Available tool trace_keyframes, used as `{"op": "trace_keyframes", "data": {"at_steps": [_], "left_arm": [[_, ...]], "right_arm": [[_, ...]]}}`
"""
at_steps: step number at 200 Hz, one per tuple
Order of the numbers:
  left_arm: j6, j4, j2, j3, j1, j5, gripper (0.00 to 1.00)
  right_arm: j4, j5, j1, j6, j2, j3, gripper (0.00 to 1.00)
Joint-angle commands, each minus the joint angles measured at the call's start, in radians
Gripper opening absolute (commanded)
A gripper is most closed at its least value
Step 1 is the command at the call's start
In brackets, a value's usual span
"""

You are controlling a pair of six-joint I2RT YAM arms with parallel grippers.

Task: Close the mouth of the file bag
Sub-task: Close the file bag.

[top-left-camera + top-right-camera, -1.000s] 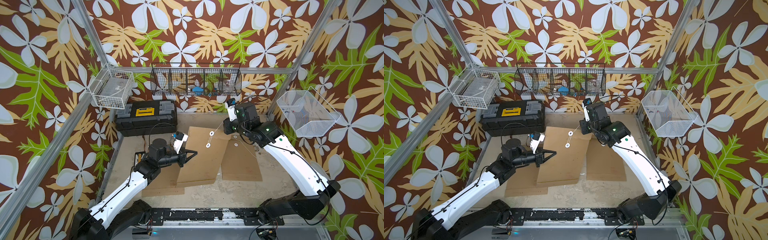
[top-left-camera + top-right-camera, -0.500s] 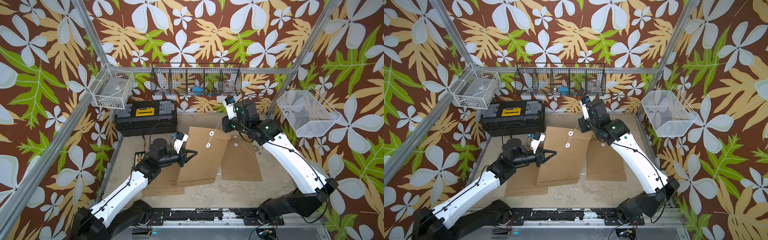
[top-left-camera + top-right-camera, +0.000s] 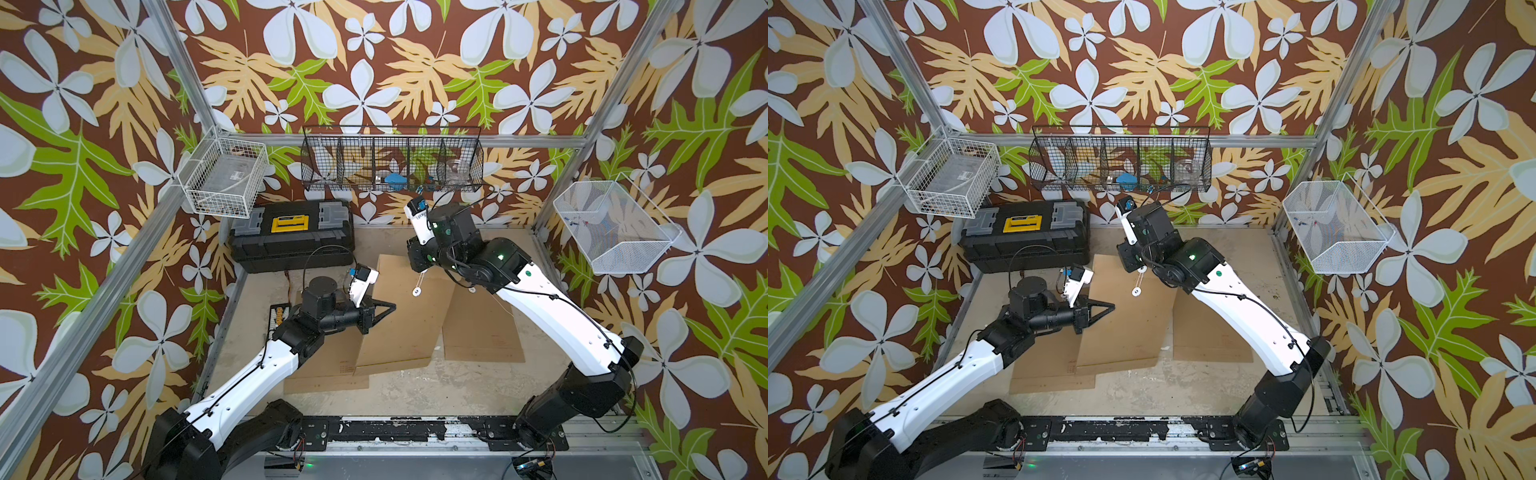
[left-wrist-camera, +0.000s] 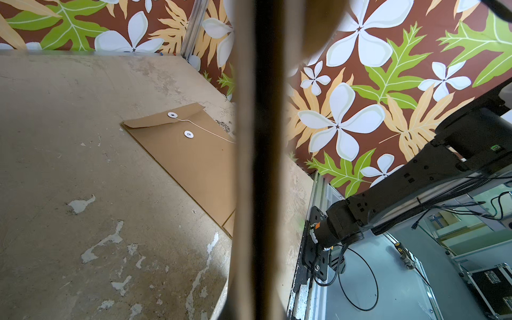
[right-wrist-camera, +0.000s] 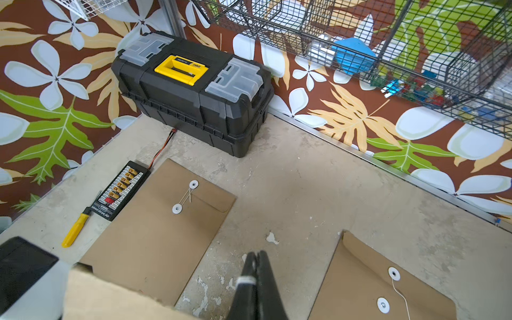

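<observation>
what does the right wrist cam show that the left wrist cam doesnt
Only the right wrist view: the black toolbox, connector board, yellow-handled screwdriver, wire basket, a tied file bag with string between its discs, and the right end effector shut on a white string. Only the left wrist view: the right arm down to its base. Both: the loose-string file bag lying flat on the worn table.

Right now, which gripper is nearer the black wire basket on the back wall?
Right. The right gripper, pinching the string, hangs in front of and below the wire basket; the left gripper sits farther forward over the middle file bag.
</observation>
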Motion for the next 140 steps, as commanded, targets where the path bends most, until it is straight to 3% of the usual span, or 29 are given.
{"op": "trace_keyframes", "data": {"at_steps": [1,80,105,140], "left_arm": [[-0.016,0.021,0.000,0.005,-0.001,0.011,0.00],[-0.007,0.016,0.014,0.029,0.000,0.005,0.00],[-0.007,0.020,0.025,0.034,-0.002,0.023,0.00],[-0.001,0.016,0.021,0.023,-0.002,0.037,0.00]], "right_arm": [[0.025,0.018,0.028,0.030,-0.013,-0.029,0.00],[0.101,-0.024,0.039,0.103,-0.178,-0.294,0.00],[0.111,0.012,0.040,0.090,-0.189,-0.285,0.00],[0.061,0.112,0.040,0.025,-0.110,-0.149,0.00]]}}
